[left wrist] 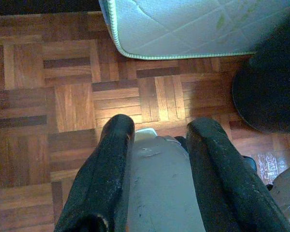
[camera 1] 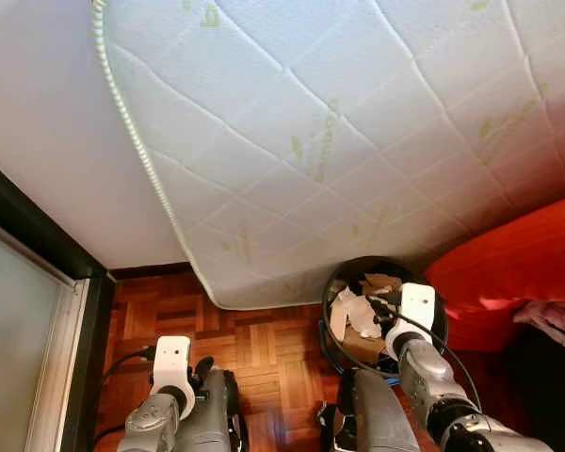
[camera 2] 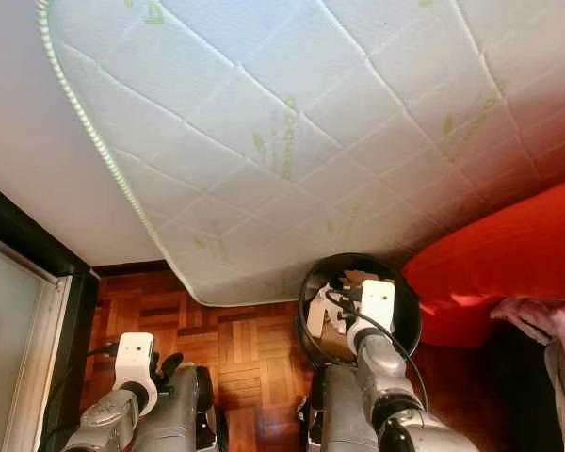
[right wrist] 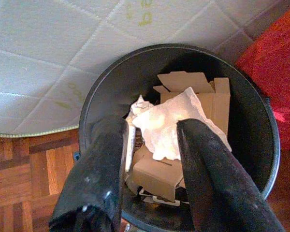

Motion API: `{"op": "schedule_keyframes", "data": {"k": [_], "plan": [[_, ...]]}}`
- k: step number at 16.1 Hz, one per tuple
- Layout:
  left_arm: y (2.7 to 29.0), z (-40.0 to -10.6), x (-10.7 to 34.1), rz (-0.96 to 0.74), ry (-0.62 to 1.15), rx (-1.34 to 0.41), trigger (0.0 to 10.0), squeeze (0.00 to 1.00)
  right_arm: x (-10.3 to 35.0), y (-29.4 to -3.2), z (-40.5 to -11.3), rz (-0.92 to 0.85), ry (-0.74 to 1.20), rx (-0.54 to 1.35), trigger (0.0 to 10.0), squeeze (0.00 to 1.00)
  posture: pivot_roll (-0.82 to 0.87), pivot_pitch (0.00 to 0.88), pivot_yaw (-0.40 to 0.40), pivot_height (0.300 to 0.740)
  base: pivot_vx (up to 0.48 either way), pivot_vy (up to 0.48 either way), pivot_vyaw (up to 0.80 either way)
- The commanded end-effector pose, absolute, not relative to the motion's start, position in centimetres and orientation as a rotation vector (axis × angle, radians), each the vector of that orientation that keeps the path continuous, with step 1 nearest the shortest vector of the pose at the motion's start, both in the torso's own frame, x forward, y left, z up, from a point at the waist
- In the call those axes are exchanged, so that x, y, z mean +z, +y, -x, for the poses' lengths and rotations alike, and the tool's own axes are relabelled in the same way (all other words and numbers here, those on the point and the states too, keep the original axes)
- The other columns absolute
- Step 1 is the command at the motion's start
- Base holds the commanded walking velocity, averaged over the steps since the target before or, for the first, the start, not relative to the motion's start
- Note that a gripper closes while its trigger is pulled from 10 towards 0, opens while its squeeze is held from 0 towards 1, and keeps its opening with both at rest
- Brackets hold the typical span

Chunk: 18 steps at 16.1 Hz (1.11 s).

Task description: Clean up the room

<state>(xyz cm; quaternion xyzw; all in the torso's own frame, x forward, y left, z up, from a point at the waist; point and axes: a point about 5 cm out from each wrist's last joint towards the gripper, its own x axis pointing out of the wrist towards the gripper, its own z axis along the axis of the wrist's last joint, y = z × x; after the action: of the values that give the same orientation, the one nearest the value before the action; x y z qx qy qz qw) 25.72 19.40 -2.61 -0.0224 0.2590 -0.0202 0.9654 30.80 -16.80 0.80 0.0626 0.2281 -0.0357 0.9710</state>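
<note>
The right gripper [right wrist: 150,159] hangs directly over the mouth of a round black bin [right wrist: 99,96] that stands on the parquet floor [camera 1: 254,348], tucked against the lower edge of a white quilted mattress [camera 1: 358,122] and just beside a red cushion or bedding [camera 1: 527,264]; its two black fingers [right wrist: 99,169] stand well apart with nothing gripped between them, and below the gap lies a crumpled white paper [right wrist: 174,121] on top of flattened brown cardboard pieces [right wrist: 198,92] that already fill much of the bin; whether the paper has just been let go cannot be told, but it rests loose in the bin and touches neither finger as far as can be seen; the step in hand looks like the drop-off of rubbish, at or near its end; the left gripper [left wrist: 159,140] hangs low and idle over bare parquet, its fingers likewise spread and empty, with the robot's own grey body between them and the mattress corner ahead; some pinkish cloth [camera 1: 551,320] lies at the right edge on or beside the red bedding, too cut off to name; the next move, I would judge, calls for lifting the right arm straight up clear of the bin's rim without catching the cardboard, then turning to look for whatever else in the room needs picking up, the pinkish cloth being one candidate.
</note>
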Motion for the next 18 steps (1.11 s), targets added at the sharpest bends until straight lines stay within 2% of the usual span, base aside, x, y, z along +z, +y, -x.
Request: {"op": "schedule_keyframes", "data": {"k": [1,4,11,13,18], "plan": [[19.5,-24.6,-3.6,0.056,0.58,-0.027,10.0,0.0,-0.1,-17.4,-29.7,-0.149,0.473,-0.094,10.0,0.0,0.11,0.239,-0.034,0.619,0.0,0.0,0.0],[19.7,-24.9,-3.5,0.058,0.58,-0.017,10.0,0.0,-1.4,-18.5,-28.2,-0.14,0.507,-0.13,10.0,0.0,0.09,0.227,-0.031,0.649,0.0,0.0,0.0],[20.4,-24.3,-4.0,0.064,0.627,0.032,10.0,0.0,-3.6,-18.4,-25.6,-0.12,0.598,-0.112,10.0,0.0,0.08,0.199,-0.032,0.734,0.0,0.0,0.0],[20.6,-24.0,-4.2,0.062,0.646,0.048,10.0,0.0,-3.9,-18.3,-25.2,-0.106,0.625,-0.103,10.0,0.0,0.08,0.186,-0.036,0.74,0.0,0.0,0.0],[20.8,-22.8,-5.2,0.062,0.708,0.077,10.0,0.0,-6.5,-18.6,-21.6,-0.068,0.793,-0.094,10.0,0.0,0.08,0.161,-0.05,0.74,0.0,0.0,0.0]]}}
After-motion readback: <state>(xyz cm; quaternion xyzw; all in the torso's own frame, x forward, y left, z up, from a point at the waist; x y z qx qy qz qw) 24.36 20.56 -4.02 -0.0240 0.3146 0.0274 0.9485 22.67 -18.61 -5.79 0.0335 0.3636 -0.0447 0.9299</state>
